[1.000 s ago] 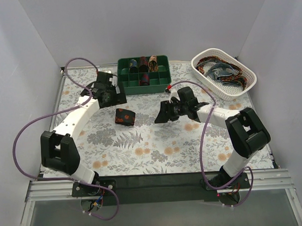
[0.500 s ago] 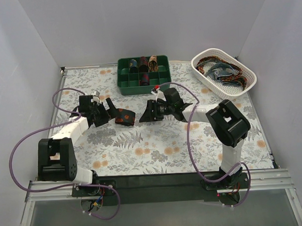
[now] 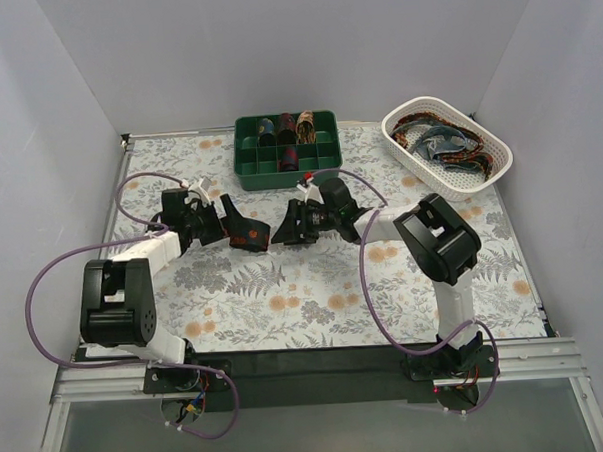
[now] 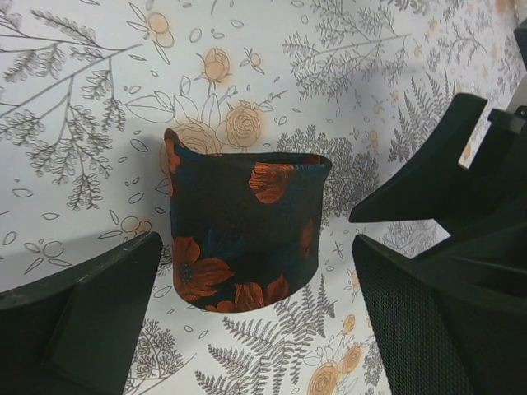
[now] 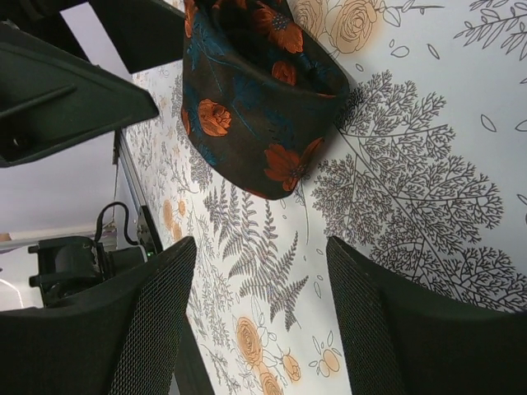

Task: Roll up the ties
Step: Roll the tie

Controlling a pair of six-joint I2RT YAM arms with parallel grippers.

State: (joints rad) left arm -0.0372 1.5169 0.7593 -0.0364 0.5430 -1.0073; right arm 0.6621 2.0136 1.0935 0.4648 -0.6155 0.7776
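Note:
One of the ties, a dark coil with orange-red flowers point(image 3: 249, 234), stands rolled on the floral mat. My left gripper point(image 3: 227, 221) sits just left of it, open wide. In the left wrist view the coil point(image 4: 243, 226) lies partly between the open fingers point(image 4: 82, 321). My right gripper point(image 3: 285, 227) faces it from the right, open, a short gap away. In the right wrist view the coil point(image 5: 255, 107) lies beyond the empty fingers point(image 5: 152, 329). More rolled ties point(image 3: 287, 127) stand in the green tray, and loose ties point(image 3: 440, 140) fill the white basket.
The green compartment tray point(image 3: 240, 157) stands at the back centre of the mat. At the back right is the white basket point(image 3: 391, 132). Purple cables point(image 3: 130, 193) loop beside both arms. White walls close in the left, back and right sides.
Both arms have closed in on the rolled tie, the left swinging down from near the tray, the right sliding left. The left jaws have opened wider.

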